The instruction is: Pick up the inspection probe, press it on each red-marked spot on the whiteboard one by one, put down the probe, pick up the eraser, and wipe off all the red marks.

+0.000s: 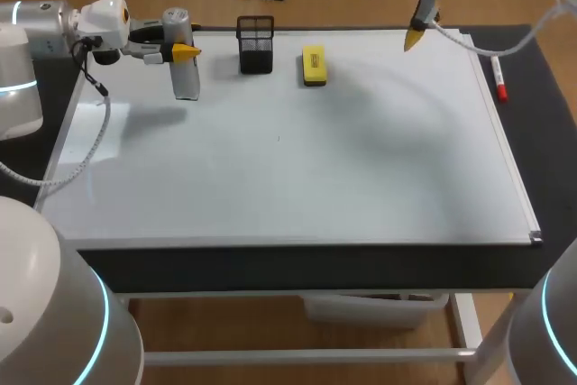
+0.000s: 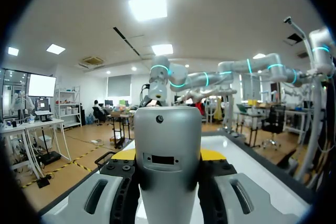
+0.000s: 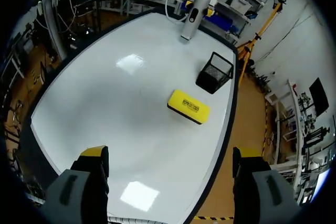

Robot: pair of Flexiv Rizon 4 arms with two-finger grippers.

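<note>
1. Silver-grey cylindrical inspection probe (image 1: 183,65) stands upright over the far left corner of the large white whiteboard (image 1: 315,169), clamped in my left gripper (image 1: 185,53); I cannot tell whether its lower end touches the board
2. Seen from my left wrist, the inspection probe (image 2: 168,177) fills the gap of my left gripper (image 2: 168,154), and both yellow-tipped fingers (image 2: 122,155) press on it from opposite sides, so the grip is closed on it
3. My right gripper (image 1: 394,13) hangs above the far edge of the board, right of the middle, with its two fingers spread wide and nothing between them
4. From my right wrist, my right gripper (image 3: 169,156) looks down on the whiteboard (image 3: 105,108) with its fingers far apart, and the inspection probe (image 3: 188,22) shows at the corner beyond, in my other arm's grip
5. One yellow rectangular block eraser (image 1: 314,67) lies flat on the board near its far edge, between my two grippers; in the right wrist view the eraser (image 3: 189,107) lies ahead of the open fingers
6. One black wire-mesh pen holder (image 1: 256,44) stands upright near the eraser but apart from it, between the eraser and the probe; the pen holder (image 3: 215,72) is just beyond the eraser in the right wrist view
7. One red-capped white marker pen (image 1: 498,78) lies on the dark table (image 1: 297,268), just beside the board's right edge
</note>
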